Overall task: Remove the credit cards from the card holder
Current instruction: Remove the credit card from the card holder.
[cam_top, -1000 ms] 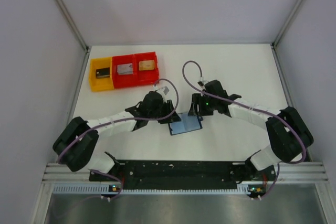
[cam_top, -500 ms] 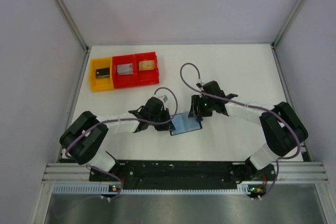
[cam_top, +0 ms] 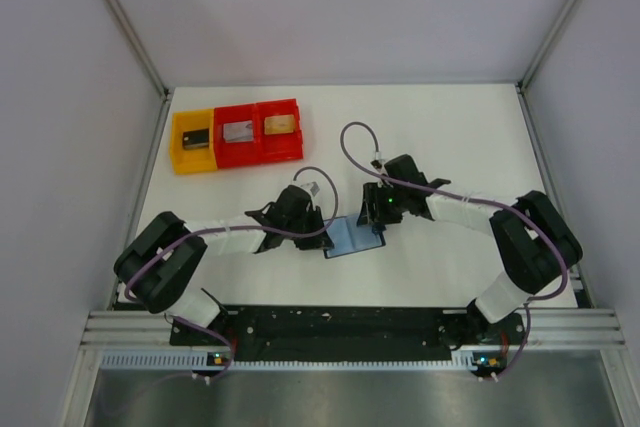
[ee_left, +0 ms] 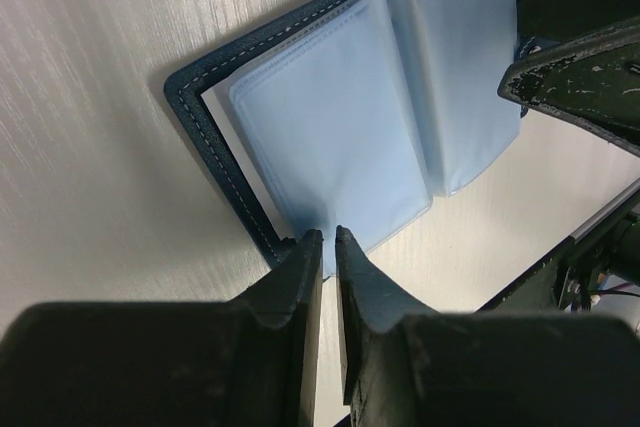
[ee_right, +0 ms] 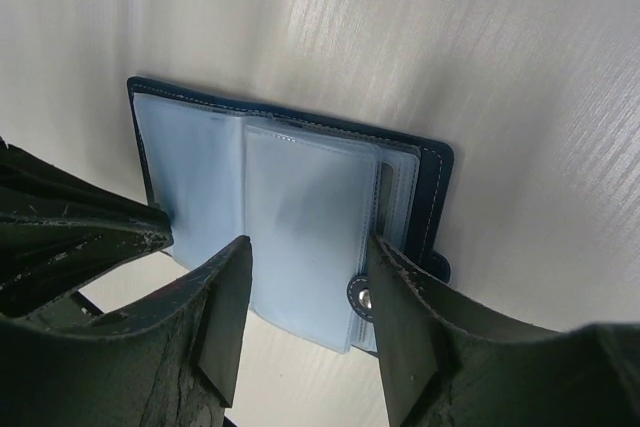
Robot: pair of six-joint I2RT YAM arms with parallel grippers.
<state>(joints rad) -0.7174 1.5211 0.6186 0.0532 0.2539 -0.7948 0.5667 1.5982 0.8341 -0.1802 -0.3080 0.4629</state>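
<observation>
The card holder (cam_top: 352, 236) lies open on the table between both arms, with a navy cover and pale blue plastic sleeves (ee_left: 340, 137). My left gripper (ee_left: 326, 237) is at its near left edge, jaws almost together with the edge of a pale sleeve pinched between the tips. My right gripper (ee_right: 309, 245) hangs open over the other half (ee_right: 290, 217), one finger on each side of a sleeve page, the right finger beside the clasp tab (ee_right: 360, 295). No credit cards show in the sleeves I can see.
At the back left stand a yellow bin (cam_top: 178, 162) and two red bins (cam_top: 262, 155), each holding a small flat card-like piece. Grey walls close in the table on three sides. Both arm bases sit on the black rail (cam_top: 340, 322) at the near edge.
The left jaws have closed onto the sleeve edge and the left elbow has shifted right. The right jaws have narrowed a little. The card holder stays in place.
</observation>
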